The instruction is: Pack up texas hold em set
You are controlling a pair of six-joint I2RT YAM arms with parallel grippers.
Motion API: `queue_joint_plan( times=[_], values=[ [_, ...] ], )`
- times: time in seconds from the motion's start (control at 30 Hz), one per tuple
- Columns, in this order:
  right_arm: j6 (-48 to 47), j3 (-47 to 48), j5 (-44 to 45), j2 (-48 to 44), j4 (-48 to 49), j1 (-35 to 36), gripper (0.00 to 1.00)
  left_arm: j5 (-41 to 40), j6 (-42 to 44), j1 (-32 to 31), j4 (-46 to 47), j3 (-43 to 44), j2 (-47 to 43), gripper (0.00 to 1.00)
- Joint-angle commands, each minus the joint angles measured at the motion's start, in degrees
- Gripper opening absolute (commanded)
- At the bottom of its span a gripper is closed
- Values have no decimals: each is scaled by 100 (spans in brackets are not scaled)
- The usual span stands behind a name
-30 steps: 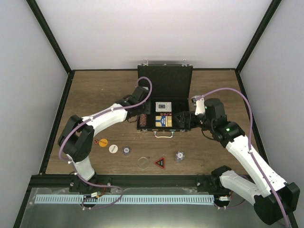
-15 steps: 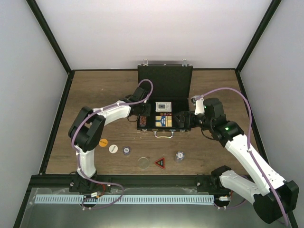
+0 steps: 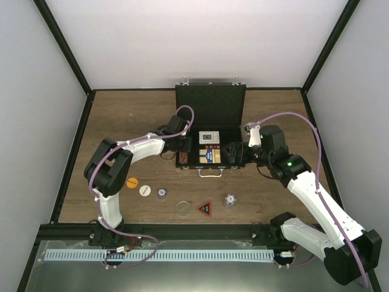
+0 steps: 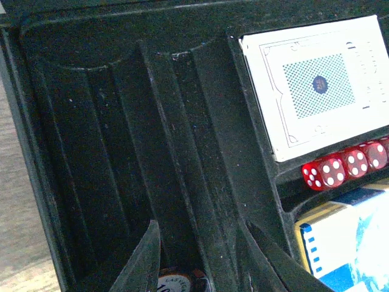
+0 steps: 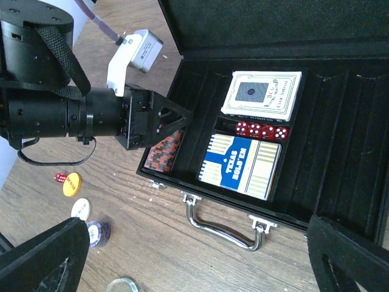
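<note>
Case (image 3: 210, 156): open toward the far edge of the table (image 3: 121, 115), midway across, lid (image 3: 210, 106) raised on the far side, handle (image 5: 222, 225) facing the near edge.
Inside: deck (image 5: 261, 94), red dice (image 5: 261, 131) in a row just beside it, blue box (image 5: 240, 164) by the handle, chip stack (image 5: 163, 153) lying in a left slot.
Left gripper (image 3: 183, 146): fingers (image 4: 143, 264) partly apart, straddling the chip stack; I cannot tell if they pinch it.
Right gripper (image 5: 197, 234): spread wide, holding nothing, above the case's near edge.
Edges: left gripper sits just inside the case's left wall.
Loose, near edge: orange chip (image 3: 132, 181), white chip (image 3: 144, 190), triangle (image 3: 204, 208).
</note>
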Motion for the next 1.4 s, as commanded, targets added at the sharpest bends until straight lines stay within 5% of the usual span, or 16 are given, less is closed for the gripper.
queue_joint_plan(
  times=[0.0,0.23,0.5,0.73,0.9,1.37],
  values=[
    [77,-24,-70,-18,114,-12,100,419,-137,-33,-103,-358,-178,37],
    [136,-4,34,-76,48,-15,100,435,-150,-44,-50,-364,-379,42],
    [156,-108,223,-74,-515,-17,100,-652,157,-43,49,-456,-1499,75],
    [1020,-250,1175,383,-1303,703,98,-1641,-292,-2,875,-2195,-3170,99],
    [1523,-566,752,334,-1078,1038,98,-1604,-693,40,1092,-3297,-4140,100],
    [2978,-714,1683,671,-1853,2908,86,-1448,-1314,45,849,-4132,-5122,100]
  ],
)
